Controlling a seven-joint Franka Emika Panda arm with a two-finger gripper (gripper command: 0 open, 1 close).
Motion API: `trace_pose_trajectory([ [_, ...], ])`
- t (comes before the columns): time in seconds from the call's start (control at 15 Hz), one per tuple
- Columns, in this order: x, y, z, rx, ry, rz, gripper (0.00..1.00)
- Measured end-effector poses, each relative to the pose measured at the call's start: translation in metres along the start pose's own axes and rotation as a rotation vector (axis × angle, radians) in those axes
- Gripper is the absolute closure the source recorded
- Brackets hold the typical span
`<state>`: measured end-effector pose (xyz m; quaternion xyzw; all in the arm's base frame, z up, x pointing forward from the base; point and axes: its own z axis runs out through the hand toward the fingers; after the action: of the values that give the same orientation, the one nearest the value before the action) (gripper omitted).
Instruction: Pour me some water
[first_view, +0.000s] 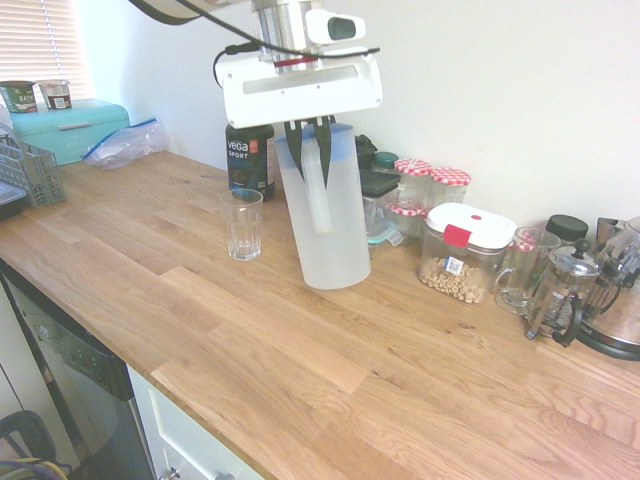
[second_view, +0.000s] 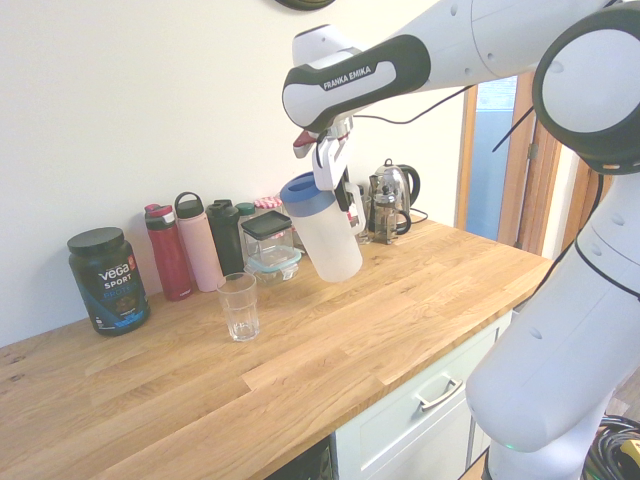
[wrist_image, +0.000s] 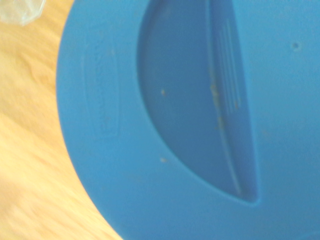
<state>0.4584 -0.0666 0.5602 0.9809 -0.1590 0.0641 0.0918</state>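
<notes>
Wrist view is filled almost wholly by the blue lid (wrist_image: 200, 125) of the jug (first_view: 325, 215), a smooth matte plastic disc with a recessed half-moon spout flap and faint specks on it; pale wood grain and a sliver of clear glass show at one corner.

From the exterior views, the hand (first_view: 310, 135) is closed on the jug's handle from above, with the jug still tilted a little toward the glass. Whether its base touches the tabletop (first_view: 330, 380) or hangs just above it I cannot tell; in the second exterior view it looks lifted clear. The jug is frosted, translucent plastic, tall and slightly tapered.

The glass (first_view: 242, 224) stands upright on the tabletop just beside the jug, apart from it. It is clear, faceted and thin-walled, and I cannot make out a water level in it. So I cannot judge whether pouring is done; if it is, only setting the jug down and releasing remains. The tabletop is oiled wooden planks.
</notes>
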Motion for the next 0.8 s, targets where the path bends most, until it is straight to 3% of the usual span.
trace_pose_trajectory([
  [0.4,0.008,0.056,0.026,0.106,0.005,0.332,1.0],
  [0.8,0.006,0.067,0.057,0.185,0.061,0.654,1.0],
])
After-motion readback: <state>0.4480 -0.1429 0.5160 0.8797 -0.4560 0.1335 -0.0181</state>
